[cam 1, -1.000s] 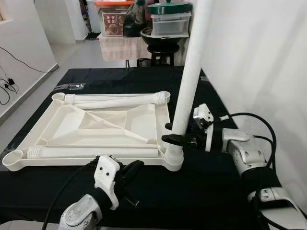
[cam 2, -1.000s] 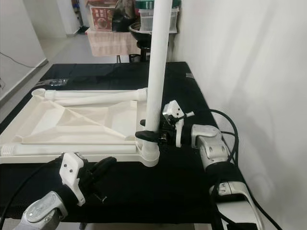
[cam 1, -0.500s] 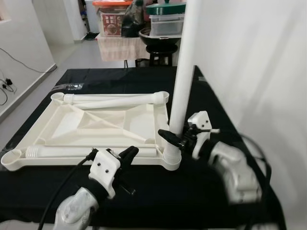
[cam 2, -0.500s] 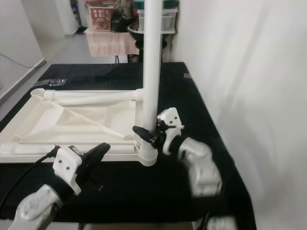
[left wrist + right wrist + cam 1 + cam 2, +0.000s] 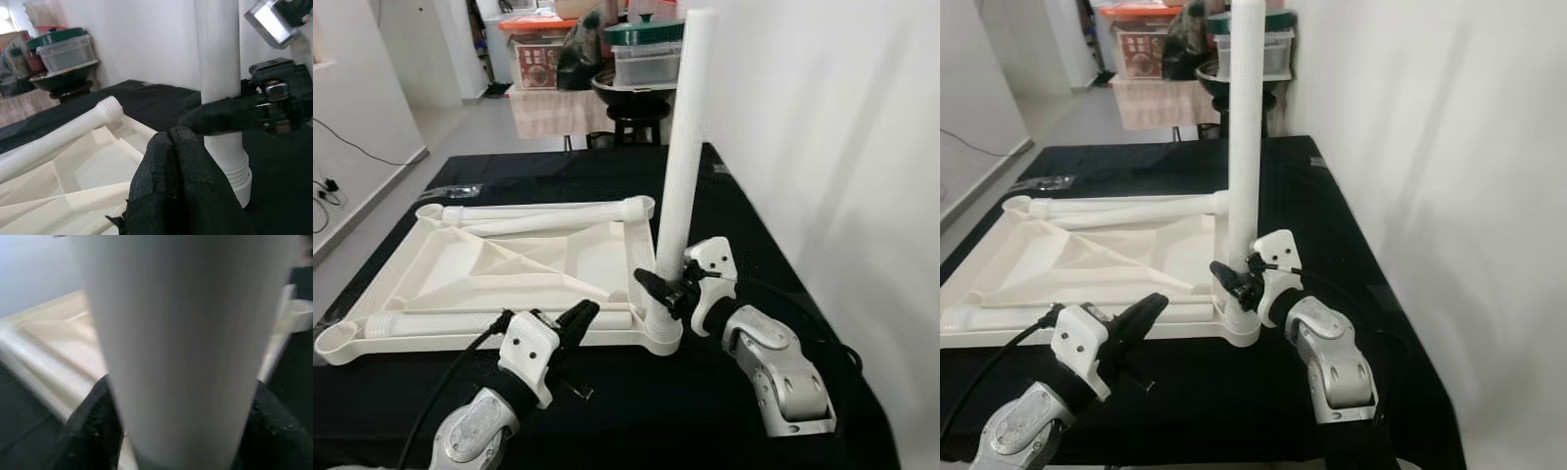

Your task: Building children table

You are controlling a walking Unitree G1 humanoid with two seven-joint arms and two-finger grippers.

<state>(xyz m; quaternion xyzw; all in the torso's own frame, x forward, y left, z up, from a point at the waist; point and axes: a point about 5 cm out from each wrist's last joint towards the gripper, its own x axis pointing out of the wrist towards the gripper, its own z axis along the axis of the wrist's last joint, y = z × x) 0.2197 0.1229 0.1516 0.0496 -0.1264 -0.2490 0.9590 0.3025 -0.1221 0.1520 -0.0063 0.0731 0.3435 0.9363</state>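
Assembly is judged to be at an early stage: one leg point(image 5: 677, 157) stands upright in the near right corner socket of the inverted tabletop point(image 5: 460, 264), while three further legs lie loose on the tabletop, two legs along the far edge point(image 5: 548, 210) and one leg along the near edge point(image 5: 499, 320). The remaining corner sockets are open. The right hand point(image 5: 658, 290) pinches the upright leg just above its threaded base; whether the leg is fully seated cannot be determined. The left hand point(image 5: 576, 320) is pressed together, holding nothing, at the near edge of the tabletop. The tabletop is white ribbed plastic, lying underside up on the black-covered counter point(image 5: 607, 392).
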